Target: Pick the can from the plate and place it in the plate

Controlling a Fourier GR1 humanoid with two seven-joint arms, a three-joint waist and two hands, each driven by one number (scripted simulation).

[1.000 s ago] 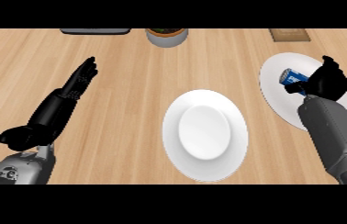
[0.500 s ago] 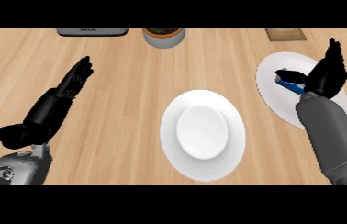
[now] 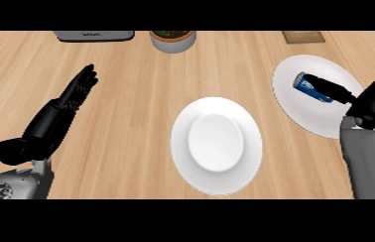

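Head view, looking steeply down on a wooden counter (image 3: 132, 112). Take the centre plate (image 3: 217, 146) as the landmark: a white oval dish with nothing on it, sitting just below the middle of the counter.

Up and to the right of it, well apart, lies a second white plate (image 3: 311, 109) near the counter's right edge. The can (image 3: 309, 86), blue with a white label, lies on its side in the upper part of that second plate.

The right hand (image 3: 343, 93) comes in from the right edge over the second plate. A dark finger or thumb stretches across the can, touching it or lying just over it. The rest of the hand runs out of view, so I cannot tell whether it is clasped round the can or simply spread above it.

The left hand (image 3: 77, 93) rests far to the left of the centre plate, fingers straight and together, pointing up the counter, holding nothing.

Above the centre plate, at the counter's far edge, stands a pot (image 3: 173, 39) with a plant. Left of it is a grey box (image 3: 93, 35); a brown board (image 3: 303, 36) lies far to the right.
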